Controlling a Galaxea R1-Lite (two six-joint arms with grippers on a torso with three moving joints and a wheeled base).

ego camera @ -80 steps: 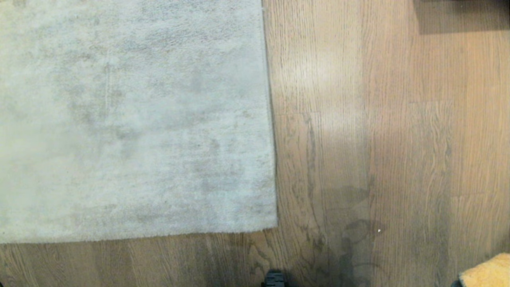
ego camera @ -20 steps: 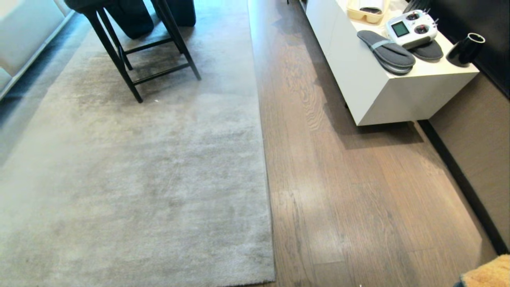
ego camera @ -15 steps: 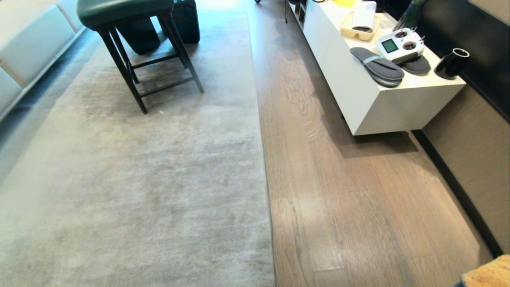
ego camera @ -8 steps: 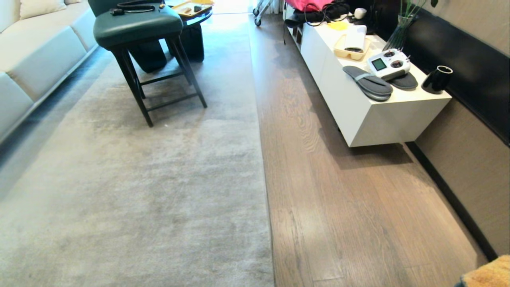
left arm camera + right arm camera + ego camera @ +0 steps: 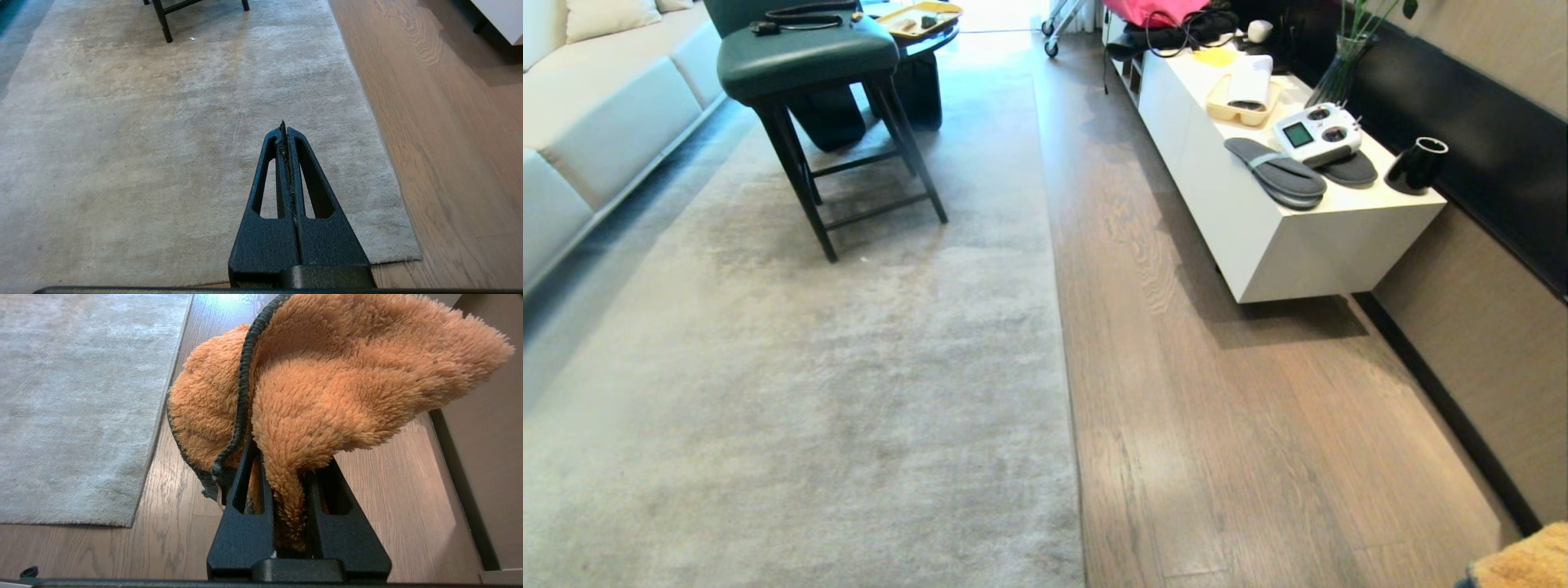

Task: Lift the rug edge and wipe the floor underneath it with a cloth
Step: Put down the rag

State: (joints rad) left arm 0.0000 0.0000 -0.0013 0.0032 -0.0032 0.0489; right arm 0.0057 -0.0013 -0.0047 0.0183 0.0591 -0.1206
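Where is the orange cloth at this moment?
The cloth is clamped in the right tool, held above the floor beside the rug edge; the head view shows it at the bottom right corner.

No text seems legible on anything here.

Pale sofa (image 5: 580, 106) at left, green-topped stool (image 5: 809, 65), white low cabinet (image 5: 1282, 237), beige wall (image 5: 1486, 343) at right.
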